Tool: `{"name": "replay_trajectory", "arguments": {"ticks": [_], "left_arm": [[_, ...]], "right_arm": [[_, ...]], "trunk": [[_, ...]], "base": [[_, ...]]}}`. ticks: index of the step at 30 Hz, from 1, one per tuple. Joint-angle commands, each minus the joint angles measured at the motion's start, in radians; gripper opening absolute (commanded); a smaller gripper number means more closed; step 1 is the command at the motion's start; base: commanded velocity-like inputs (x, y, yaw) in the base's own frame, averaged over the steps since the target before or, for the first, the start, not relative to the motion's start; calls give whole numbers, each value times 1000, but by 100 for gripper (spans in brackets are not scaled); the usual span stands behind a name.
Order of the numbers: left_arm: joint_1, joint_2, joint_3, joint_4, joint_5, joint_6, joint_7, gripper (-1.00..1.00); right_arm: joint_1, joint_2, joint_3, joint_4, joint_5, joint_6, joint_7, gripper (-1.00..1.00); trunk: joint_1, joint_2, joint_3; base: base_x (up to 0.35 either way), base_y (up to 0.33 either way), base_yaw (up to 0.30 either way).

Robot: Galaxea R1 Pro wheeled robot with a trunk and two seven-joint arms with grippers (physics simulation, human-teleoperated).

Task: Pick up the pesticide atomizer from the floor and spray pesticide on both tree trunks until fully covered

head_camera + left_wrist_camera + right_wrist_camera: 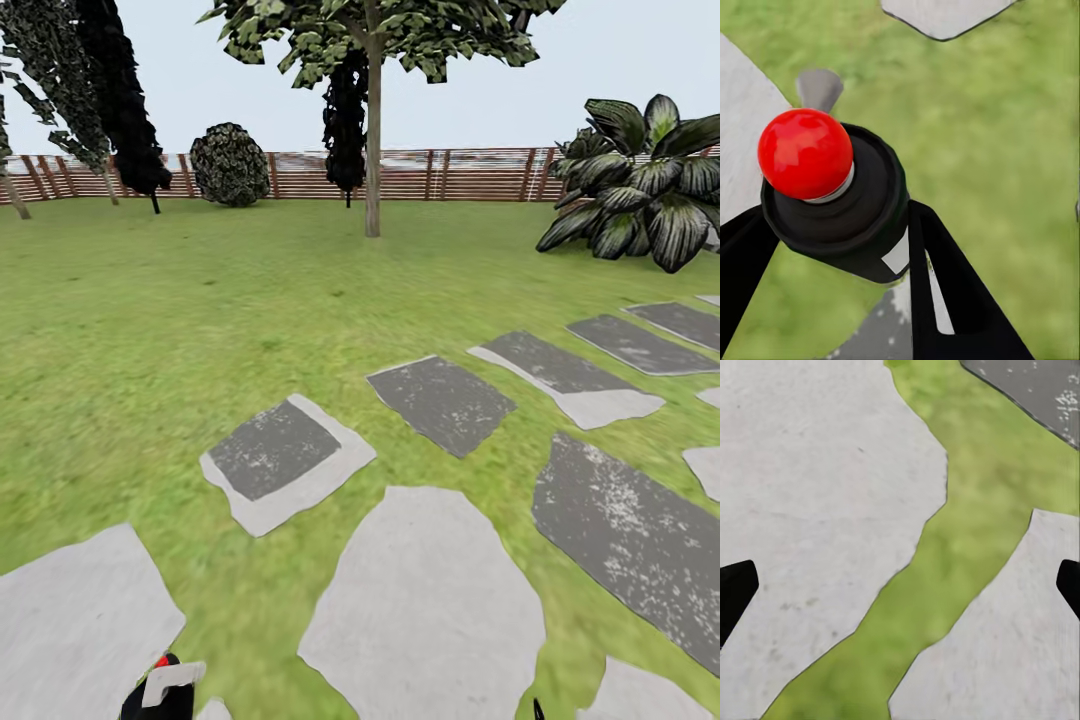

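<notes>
With the atomizer (832, 187) clamped in the left claw (832, 247) and the right claw (900, 585) apart, pickup looks done; next, approach the tree (372, 150)

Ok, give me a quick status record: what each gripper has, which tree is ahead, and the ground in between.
left gripper: shut on the sprayer, red knob on top
right gripper: open, empty, over stone slabs and grass
tree ahead: one pale trunk, far off, in front of the fence
ground between: lawn with stepping stones
</notes>
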Motion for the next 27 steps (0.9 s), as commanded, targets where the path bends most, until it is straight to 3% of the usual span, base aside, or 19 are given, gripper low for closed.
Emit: {"name": "replay_trajectory", "arguments": {"ticks": [1,27], "left_arm": [[-1,0,4,1,-7,-4,1,-100],[-1,0,4,-3,-7,-4,0,-100]], "right_arm": [[-1,1,-5,1,10,-3,0,100],[-1,1,-5,-1,10,-5,0,100]], "trunk": [[0,0,-1],[0,0,-1]], "base": [[337,0,0],[337,0,0]]}}
